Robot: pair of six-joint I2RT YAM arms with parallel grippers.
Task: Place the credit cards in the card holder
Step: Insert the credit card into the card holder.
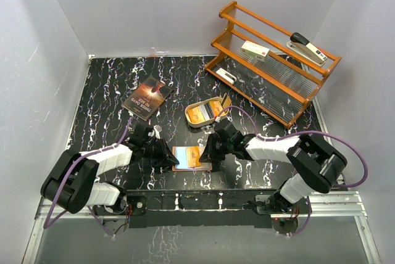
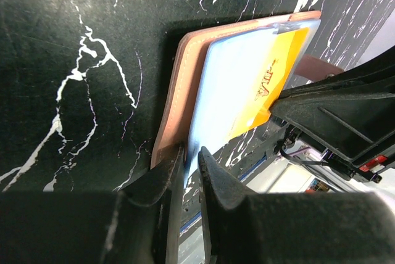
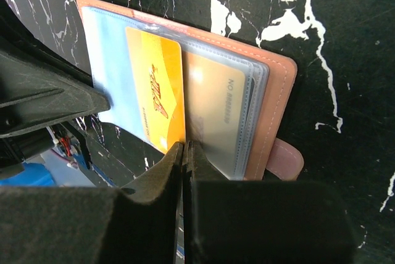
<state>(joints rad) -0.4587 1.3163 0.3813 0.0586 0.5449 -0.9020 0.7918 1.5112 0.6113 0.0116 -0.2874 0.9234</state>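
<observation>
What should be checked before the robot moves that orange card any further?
1. Grip: right gripper shut on the orange card: ok.
2. Hold-down: left gripper pinching the wallet edge: ok.
3. The wallet lies open and flat: ok.
4. The orange card's far edge sits inside a slot: cannot tell.
5. The gold card sits in its sleeve, out of the way: ok.
6. The grippers are on opposite sides, not touching: ok.

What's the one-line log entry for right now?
phase: card insertion | left gripper: shut on card holder edge | right gripper: shut on orange card atop card holder | card holder: open, flat on table
</observation>
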